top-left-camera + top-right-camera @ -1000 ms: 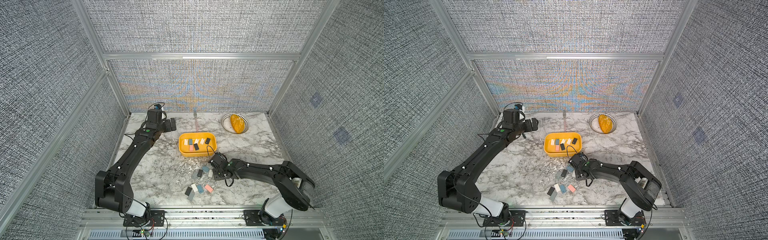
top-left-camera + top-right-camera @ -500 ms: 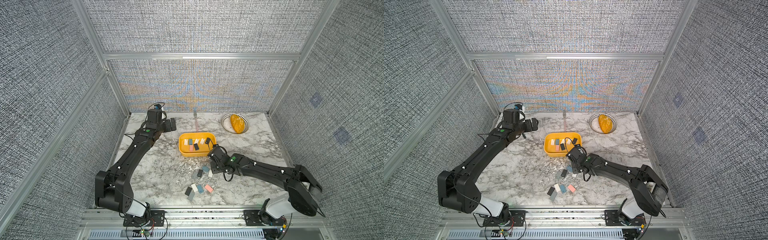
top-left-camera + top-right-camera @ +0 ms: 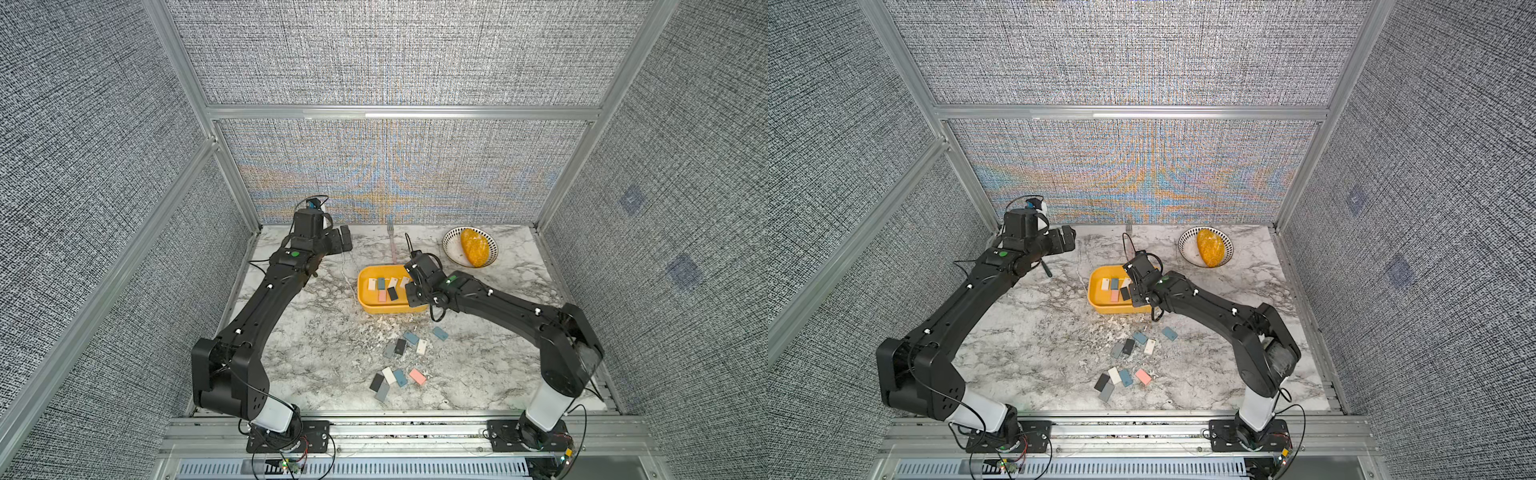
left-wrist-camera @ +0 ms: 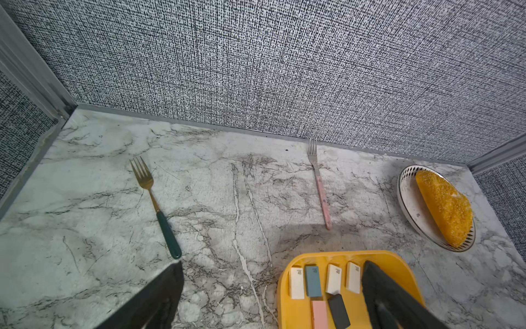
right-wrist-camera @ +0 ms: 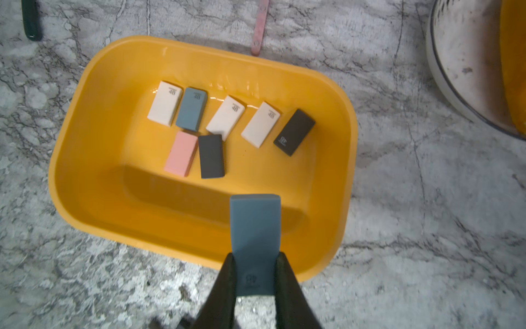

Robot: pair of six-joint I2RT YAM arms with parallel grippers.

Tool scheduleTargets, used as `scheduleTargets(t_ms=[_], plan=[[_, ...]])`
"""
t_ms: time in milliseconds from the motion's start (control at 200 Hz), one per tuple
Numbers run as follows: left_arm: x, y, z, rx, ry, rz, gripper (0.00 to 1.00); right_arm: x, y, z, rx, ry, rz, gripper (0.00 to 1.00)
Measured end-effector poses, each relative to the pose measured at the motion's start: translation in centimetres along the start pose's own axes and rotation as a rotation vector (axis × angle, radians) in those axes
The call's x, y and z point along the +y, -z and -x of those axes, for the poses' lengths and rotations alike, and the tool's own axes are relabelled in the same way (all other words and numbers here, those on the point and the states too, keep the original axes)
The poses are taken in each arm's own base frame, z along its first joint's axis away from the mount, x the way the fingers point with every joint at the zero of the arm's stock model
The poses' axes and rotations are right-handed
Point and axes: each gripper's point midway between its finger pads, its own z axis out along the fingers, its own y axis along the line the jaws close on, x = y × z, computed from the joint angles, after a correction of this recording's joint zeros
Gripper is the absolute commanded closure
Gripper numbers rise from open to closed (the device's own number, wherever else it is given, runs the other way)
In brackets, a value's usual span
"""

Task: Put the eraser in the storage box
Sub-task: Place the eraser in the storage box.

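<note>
Blue-grey eraser (image 5: pixel 255 228): held by one end, its free end hanging over the near part of the storage box (image 5: pixel 79 176). It is in the air and not yet set down.
Right tool (image 5: pixel 255 257): pressed together on that eraser, one jaw on each long side. In a top view it hovers over the box's near right corner (image 3: pixel 412 291).
Left tool (image 3: pixel 344 240): spread wide and holding nothing. It sits by the back wall, well apart from the box.
Box contents: seven erasers (image 5: pixel 165 106) lie flat toward the far side, and the near strip of floor is bare.
Step in hand: the carry, I'd say — the pick looks done and the release is not yet made.
Next move: probably a little farther in and lower over the bare strip, then the jaws part. If they let go this close to the near wall, the block could catch on the rim.
Change from a second ago: the right tool was low over the loose erasers (image 3: pixel 439 333) on the counter (image 3: pixel 316 332), short of the box — now it is raised and over the box. The left arm has moved only slightly.
Left to do: ten or so erasers are scattered on the counter.
</note>
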Motion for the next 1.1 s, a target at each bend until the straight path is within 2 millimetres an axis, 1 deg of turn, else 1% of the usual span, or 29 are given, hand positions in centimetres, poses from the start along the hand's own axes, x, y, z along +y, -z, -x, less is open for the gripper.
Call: scheduleTargets(t_ms=[125, 315, 415, 596, 826, 1096], plan=[[-0.1, -0.1, 0.5, -0.01, 0.0, 0.002, 0.0, 0.0, -2.2, 0.4, 0.024, 0.025, 0.002, 0.81], [0.1, -0.8, 1.0, -0.023, -0.002, 0.021, 0.0, 0.7, -5.3, 0.1, 0.071, 0.057, 0.016, 0.81], [0.1, -1.1, 1.2, -0.024, -0.008, 0.025, 0.0, 0.8, -6.4, -0.4, 0.096, 0.067, 0.026, 0.81], [0.3, -1.7, 0.8, -0.015, -0.015, 0.033, 0.0, 0.8, -7.8, -1.0, 0.125, 0.067, 0.032, 0.81], [0.5, -2.1, 0.7, -0.011, -0.026, 0.044, 0.0, 0.6, -9.2, -1.1, 0.146, 0.075, 0.028, 0.81], [0.6, -2.1, 0.8, -0.013, -0.03, 0.048, 0.0, 0.4, -9.9, -1.9, 0.176, 0.086, 0.025, 0.79]])
